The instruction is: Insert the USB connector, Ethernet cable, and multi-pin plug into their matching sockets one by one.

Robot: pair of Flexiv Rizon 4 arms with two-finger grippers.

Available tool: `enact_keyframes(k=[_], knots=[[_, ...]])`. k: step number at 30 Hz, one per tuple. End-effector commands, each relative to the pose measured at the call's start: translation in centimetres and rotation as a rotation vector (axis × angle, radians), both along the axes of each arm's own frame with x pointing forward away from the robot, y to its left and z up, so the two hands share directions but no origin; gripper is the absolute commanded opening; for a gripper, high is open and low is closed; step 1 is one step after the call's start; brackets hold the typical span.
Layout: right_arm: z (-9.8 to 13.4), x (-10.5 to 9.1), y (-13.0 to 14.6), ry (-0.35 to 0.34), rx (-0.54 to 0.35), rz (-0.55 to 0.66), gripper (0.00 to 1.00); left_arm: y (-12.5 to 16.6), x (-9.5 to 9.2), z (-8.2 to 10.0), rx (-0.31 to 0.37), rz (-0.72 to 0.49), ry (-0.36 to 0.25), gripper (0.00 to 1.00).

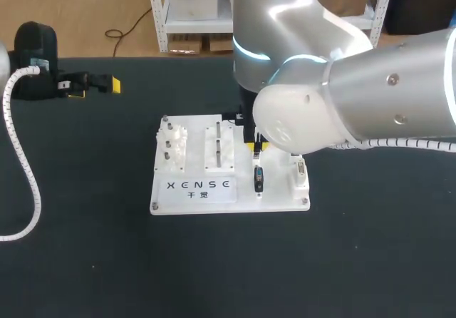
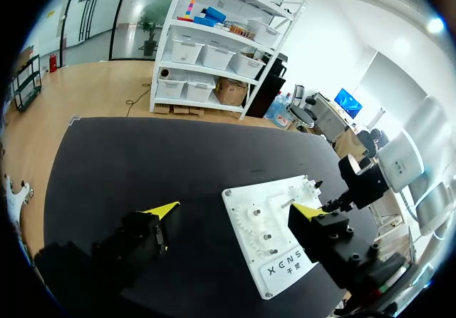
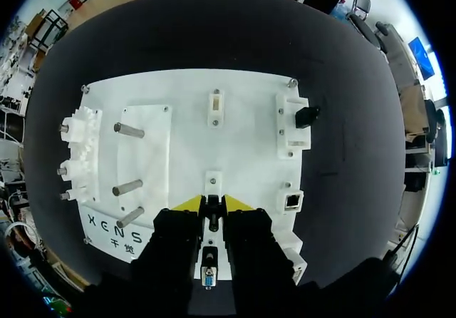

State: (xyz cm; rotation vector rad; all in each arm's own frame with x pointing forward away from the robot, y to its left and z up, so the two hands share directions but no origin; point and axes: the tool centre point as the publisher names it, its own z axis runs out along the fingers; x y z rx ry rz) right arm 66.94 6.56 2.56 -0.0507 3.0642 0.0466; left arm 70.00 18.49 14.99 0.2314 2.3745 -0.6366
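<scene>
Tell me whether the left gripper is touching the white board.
Apart. The head view shows bare black table between the left gripper and the white board.

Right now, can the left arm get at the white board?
Probably yes: only bare table lies between the left pincer and the white board, though the right arm hangs over its right part.
</scene>
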Motion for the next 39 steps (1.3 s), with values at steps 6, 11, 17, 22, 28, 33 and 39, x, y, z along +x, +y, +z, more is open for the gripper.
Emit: enact_keyframes(k=[6, 11, 17, 22, 28, 33, 39], knots=[[3.2, -0.2, -1.8, -0.05, 0.049, -0.029, 0.0, 0.0, 0.0, 0.0, 0.0, 0.0, 0.0, 1.0], [3.8, -0.1, -3.5, -0.064, 0.05, -0.038, 0.0, 0.0, 0.0, 0.0, 0.0, 0.0, 0.0, 1.0], [3.2, -0.4, -5.8, -0.053, 0.024, -0.07, 0.0, 0.0, 0.0, 0.0, 0.0, 0.0, 0.0, 1.0], [2.5, -0.6, -6.9, -0.042, 0.014, -0.081, 0.0, 0.0, 0.0, 0.0, 0.0, 0.0, 0.0, 1.0], [1.9, -0.7, -7.6, -0.032, -0.004, -0.092, 0.0, 0.0, 0.0, 0.0, 0.0, 0.0, 0.0, 1.0], [1.4, -0.6, -8.1, -0.027, -0.011, -0.1, 0.0, 0.0, 0.0, 0.0, 0.0, 0.0, 0.0, 1.0], [0.9, -0.4, -8.1, -0.02, -0.015, -0.105, 0.0, 0.0, 0.0, 0.0, 0.0, 0.0, 0.0, 1.0]])
